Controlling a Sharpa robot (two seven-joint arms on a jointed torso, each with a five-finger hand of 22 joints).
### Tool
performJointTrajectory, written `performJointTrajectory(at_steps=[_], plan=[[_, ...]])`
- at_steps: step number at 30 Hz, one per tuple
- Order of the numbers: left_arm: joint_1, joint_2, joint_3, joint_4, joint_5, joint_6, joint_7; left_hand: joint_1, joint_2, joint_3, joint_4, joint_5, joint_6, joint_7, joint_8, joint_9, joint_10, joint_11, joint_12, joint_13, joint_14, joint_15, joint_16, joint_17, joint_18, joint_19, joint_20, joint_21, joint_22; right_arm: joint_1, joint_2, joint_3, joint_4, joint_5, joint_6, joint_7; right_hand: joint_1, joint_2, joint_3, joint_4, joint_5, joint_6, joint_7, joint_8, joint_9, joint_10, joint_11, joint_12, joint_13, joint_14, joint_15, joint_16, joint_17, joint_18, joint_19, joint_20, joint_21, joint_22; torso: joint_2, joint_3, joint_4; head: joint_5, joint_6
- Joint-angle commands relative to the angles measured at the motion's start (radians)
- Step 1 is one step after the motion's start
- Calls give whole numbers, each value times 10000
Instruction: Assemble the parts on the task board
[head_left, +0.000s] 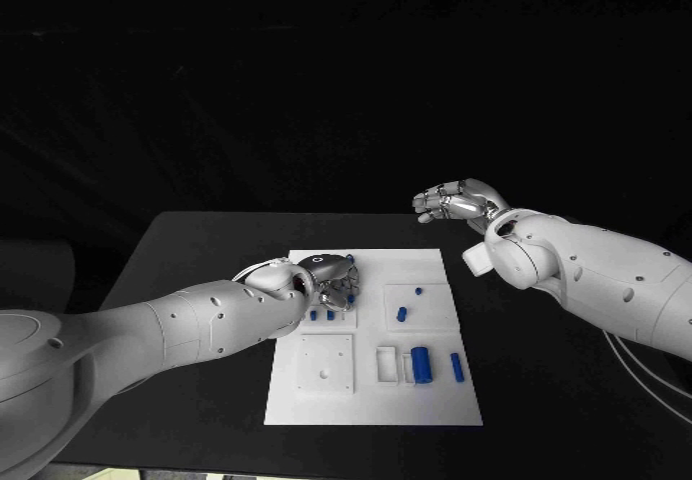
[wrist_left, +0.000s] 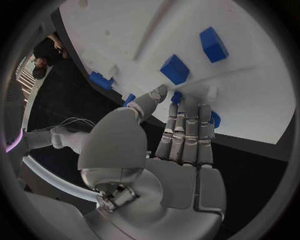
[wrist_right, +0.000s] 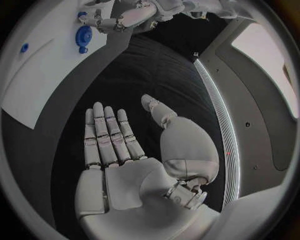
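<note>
So the task board sits mid-table with blue parts scattered on it, a big cylinder and a thin bar near its front right corner. The left hand is down at the board's far left area, fingers straight and together, holding nothing. The right hand hangs open beyond the table's far edge.

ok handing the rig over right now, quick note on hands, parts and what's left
Left hand: over the task board's far left area, fingers extended near small blue parts; no grasp visible.
Right hand: open, raised beyond the board's far right corner, holding nothing.
Parts: a blue cylinder and a thin blue piece lie near the board's near right.
Done: cannot tell. Left: loose parts to seat.
</note>
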Motion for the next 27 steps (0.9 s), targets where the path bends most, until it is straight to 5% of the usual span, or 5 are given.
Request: performJointTrajectory(at_steps=[1, 27], plan=[[-46, 74, 5, -92, -96, 10, -27, 12, 53, 75, 13, 29, 27, 19, -27, -19, -12, 20, -58, -17, 33, 16, 21, 15, 84, -19, -174, 9, 17, -2, 1, 4, 13, 108, 290, 174, -69, 24, 12, -40, 72, -50, 184, 22, -21, 63, 37, -77, -15, -66, 41, -75, -30, 158, 48, 47, -78, -32, -1, -4, 4, -5, -14], [-110, 121, 7, -336, -96, 273, -150, 56, 610, 273, 141, 100, -32, 63, -102, -202, 281, -40, -157, -185, 208, -49, 169, 84, 156, 148, -222, 115, 48, -3, 17, 3, 59, 107, 444, 158, -134, 9, -78, -46, 112, -169, 287, -24, -60, 27, 75, -197, -26, -151, 135, -172, -99, 160, -27, 93, -222, -71, -5, -5, -3, -24, -51]])
